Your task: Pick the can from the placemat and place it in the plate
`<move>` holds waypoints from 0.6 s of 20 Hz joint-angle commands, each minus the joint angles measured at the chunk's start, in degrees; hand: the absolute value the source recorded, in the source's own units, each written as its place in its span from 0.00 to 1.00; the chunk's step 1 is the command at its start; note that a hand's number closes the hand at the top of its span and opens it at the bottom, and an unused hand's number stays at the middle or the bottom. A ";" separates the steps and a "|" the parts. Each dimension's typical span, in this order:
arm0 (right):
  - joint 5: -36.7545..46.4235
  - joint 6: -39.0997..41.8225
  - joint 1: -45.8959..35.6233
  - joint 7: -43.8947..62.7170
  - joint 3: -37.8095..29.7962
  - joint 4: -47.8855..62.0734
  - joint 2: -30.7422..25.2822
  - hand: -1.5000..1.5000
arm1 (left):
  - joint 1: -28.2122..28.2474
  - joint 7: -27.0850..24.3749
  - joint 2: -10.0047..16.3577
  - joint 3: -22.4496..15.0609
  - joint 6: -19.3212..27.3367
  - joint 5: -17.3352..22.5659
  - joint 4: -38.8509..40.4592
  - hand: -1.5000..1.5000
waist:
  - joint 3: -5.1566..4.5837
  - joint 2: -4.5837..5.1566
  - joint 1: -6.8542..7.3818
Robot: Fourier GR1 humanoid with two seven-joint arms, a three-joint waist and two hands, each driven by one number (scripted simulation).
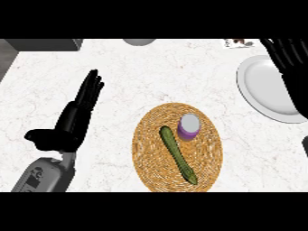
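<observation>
two open hands, fingers straight: your left hand [75, 115] sits well left of the woven placemat [149, 168], and your right hand [300, 72] is over the white plate [263, 85]. the purple can [189, 127] stands upright on the placemat, below and left of your right hand, just beside a cucumber [177, 154].

We see a long green cucumber [177, 154] lying diagonally, near centre. White marbled counter [116, 63]. At the far edge, a pale round object [139, 41], partly cut off.
</observation>
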 commanded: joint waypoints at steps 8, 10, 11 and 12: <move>15.56 8.74 -11.43 -8.08 3.53 16.23 -7.71 1.00 | 8.77 10.95 -0.43 -1.68 -1.31 3.47 9.74 0.50 | -0.06 3.48 5.15; 13.97 5.63 -9.84 -18.42 1.86 26.31 1.03 0.00 | 7.52 13.02 0.42 -0.94 -1.74 3.89 9.68 0.50 | 0.27 3.23 4.88; 11.20 7.55 -13.27 -19.96 -0.46 30.88 1.70 0.00 | 9.34 11.58 0.39 -0.78 -2.33 4.03 10.51 0.50 | 0.17 2.64 4.26; 11.61 7.72 -11.15 -25.06 -0.06 33.17 3.85 0.00 | 8.79 11.37 0.47 -0.44 -1.97 3.45 12.30 0.50 | 0.21 2.77 3.87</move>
